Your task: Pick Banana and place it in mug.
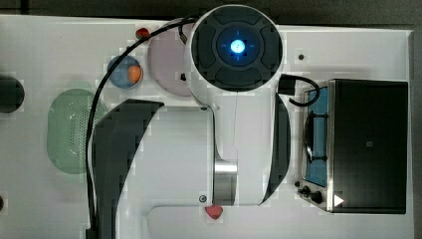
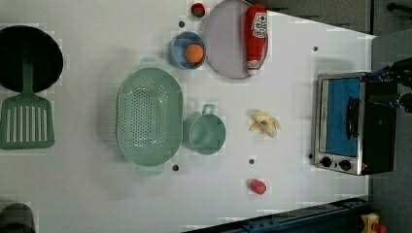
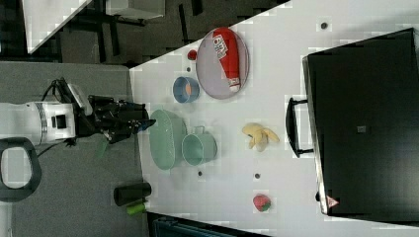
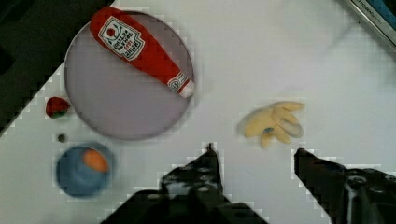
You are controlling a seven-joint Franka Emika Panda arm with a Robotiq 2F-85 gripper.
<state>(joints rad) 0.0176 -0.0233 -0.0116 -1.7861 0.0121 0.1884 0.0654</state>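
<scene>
Gripper: I saw my gripper (image 4: 254, 150) with its two fingers spread apart and nothing between them, up above the white table (image 2: 97, 194).
Banana: it lay flat on the table, between the mug and the toaster oven (image 2: 347, 127) in the left view (image 2: 264, 123).
Mug: the teal mug (image 2: 205, 134) stood upright, touching the green basket (image 2: 148, 116).
Plate: the ketchup bottle (image 2: 256, 38) lay on the plate (image 2: 224, 43).
Bowl: the blue bowl (image 2: 183, 51) held an orange ball (image 2: 194, 53).

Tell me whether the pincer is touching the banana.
Apart. The wrist view shows the open pincer with bare white table between its fingertips and the banana.
</scene>
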